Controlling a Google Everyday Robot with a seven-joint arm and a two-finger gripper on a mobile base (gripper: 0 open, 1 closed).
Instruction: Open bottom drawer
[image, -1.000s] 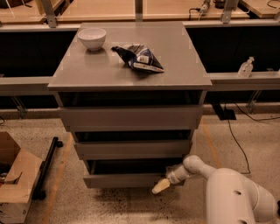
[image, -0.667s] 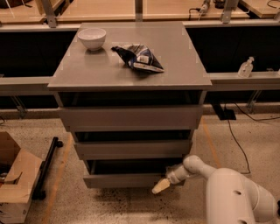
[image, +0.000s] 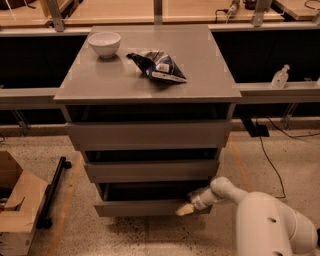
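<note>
**Onlooker A:** Where's the arm right now?

**Onlooker B:** Down low, at the right side of the grey three-drawer cabinet (image: 150, 80). The white robot arm's cream-tipped gripper (image: 184, 210) sits at the right end of the bottom drawer (image: 145, 207) and seems to touch it. That drawer is the narrow flat grey front nearest the speckled floor.

**A:** Is it open or closed on anything?

**B:** I cannot tell from here.

**A:** What's changed in the last second?

**B:** Nothing that I can make out. The gripper is on the same spot, and the drawer front has not shifted. A dark strip shows above it, under the middle drawer front (image: 150, 170), but I can't say how far out the drawer stands.

**A:** So what does that mean for the job?

**B:** By my reading, the pull hasn't got going, so the opening is still to be done. The white ceramic bowl (image: 104, 43) and crumpled dark snack bag (image: 160, 66) on top lie undisturbed.
</note>
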